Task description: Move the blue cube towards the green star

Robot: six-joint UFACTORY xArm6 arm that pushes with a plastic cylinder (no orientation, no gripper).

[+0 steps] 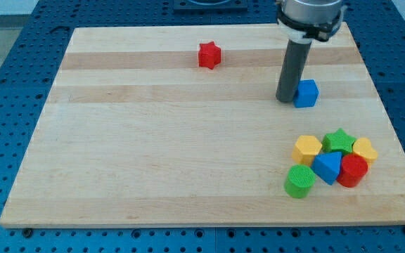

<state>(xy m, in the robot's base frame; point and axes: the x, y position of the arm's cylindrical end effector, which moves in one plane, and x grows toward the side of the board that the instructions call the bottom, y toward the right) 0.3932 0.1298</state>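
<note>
My tip (287, 100) is down on the wooden board (153, 161), just beside the blue cube (306, 93) on the cube's left in the view, touching it or nearly so; I can't tell contact for sure at this angle. No jaws here, it's a bare rod, nothing to spread or pinch, and it isn't carrying anything.

Blue cube sits in the upper right part of the board. Green star (339, 140) lies below it and slightly to the view's right, at the top of a tight cluster: yellow block (307, 149) to its left, another yellow block (365, 150) to its right, blue wedge-like block (328, 167) and red cylinder (353, 171) under it, green cylinder (299, 181) at the bottom left of the pile.

Key relation: the star is mostly downward from the cube, but my tip is on the cube's left side. Pushing from here would send it rightward, not at the star. I judge the tip needs to get to the cube's upper side first.

Red star (209, 55) is well apart, top centre, irrelevant.

Hidden: rod's upper part is cut off at the view's top; the cube's left face is partly behind the rod.
</note>
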